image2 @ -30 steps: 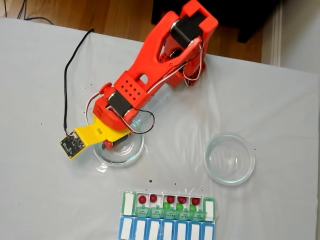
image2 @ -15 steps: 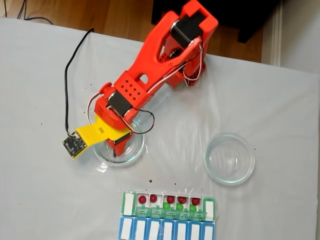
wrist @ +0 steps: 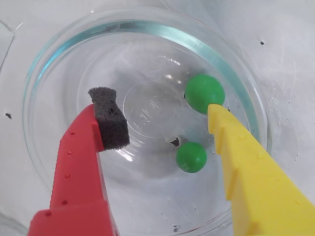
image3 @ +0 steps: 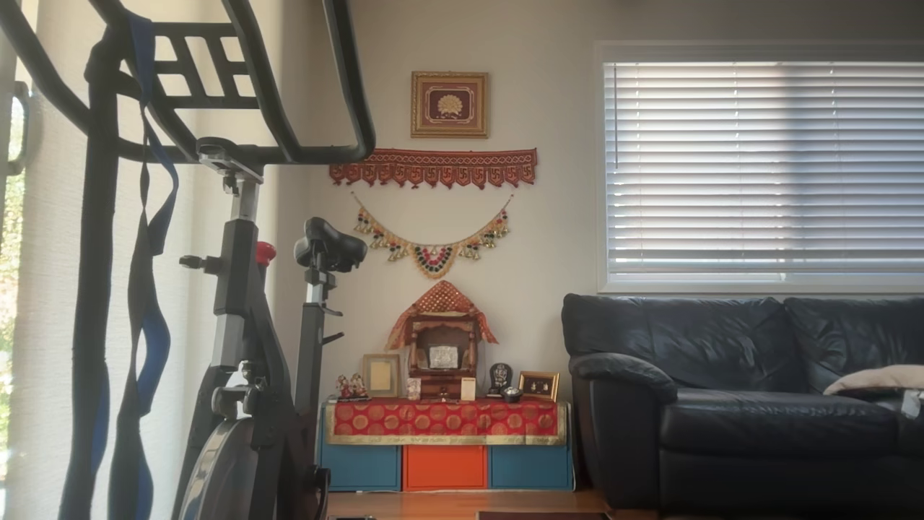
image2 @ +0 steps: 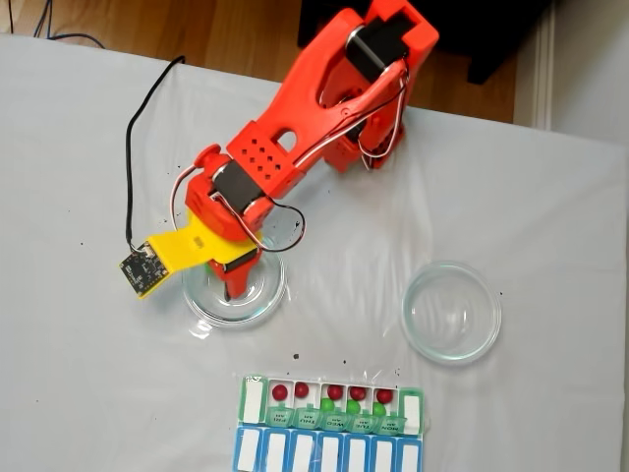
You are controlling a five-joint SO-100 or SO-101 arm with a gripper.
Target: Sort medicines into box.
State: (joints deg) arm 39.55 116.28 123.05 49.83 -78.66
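Note:
Two bright green medicines (wrist: 204,93) (wrist: 191,157) lie in a clear glass dish (wrist: 64,54) right under my wrist camera. My gripper (wrist: 158,105) hangs open over the dish, with its red finger and black foam pad (wrist: 109,118) on the left and its yellow finger (wrist: 231,147) on the right. Both balls lie close to the yellow finger, and nothing is held. In the fixed view the gripper (image2: 231,280) reaches into the left dish (image2: 265,295). The box (image2: 329,425) sits at the near edge, with dark red medicines (image2: 280,391) and green medicines (image2: 352,405) in its open compartments.
A second clear dish (image2: 451,312) stands to the right in the fixed view with nothing in it. A black cable (image2: 133,147) runs across the white tablecloth to the wrist camera board (image2: 141,272). The other view shows a room with an exercise bike (image3: 238,325) and a sofa (image3: 743,397).
The arm has shifted slightly up and right in the fixed view, and the red finger now shows inside the left dish. Dishes and box have not moved.

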